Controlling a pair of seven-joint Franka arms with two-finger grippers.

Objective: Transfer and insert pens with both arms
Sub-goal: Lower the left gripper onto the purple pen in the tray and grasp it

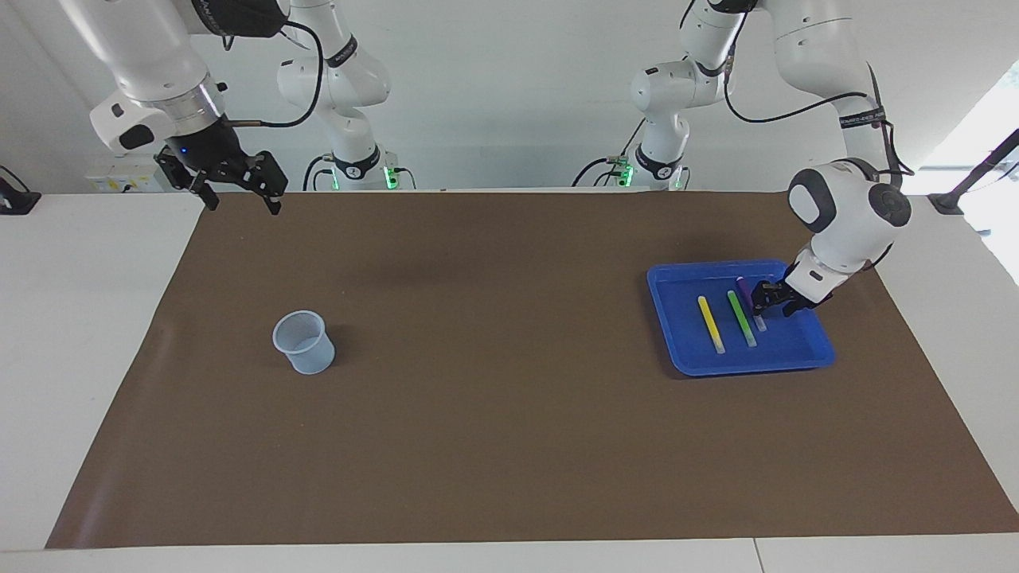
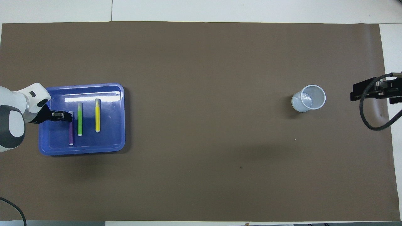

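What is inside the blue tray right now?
Three pens lie in the blue tray: purple pen, green pen, yellow pen. The left pincer covers part of the purple one.

Left hand [image 1: 759, 301] lowered; right hand [image 1: 237, 191] waits open
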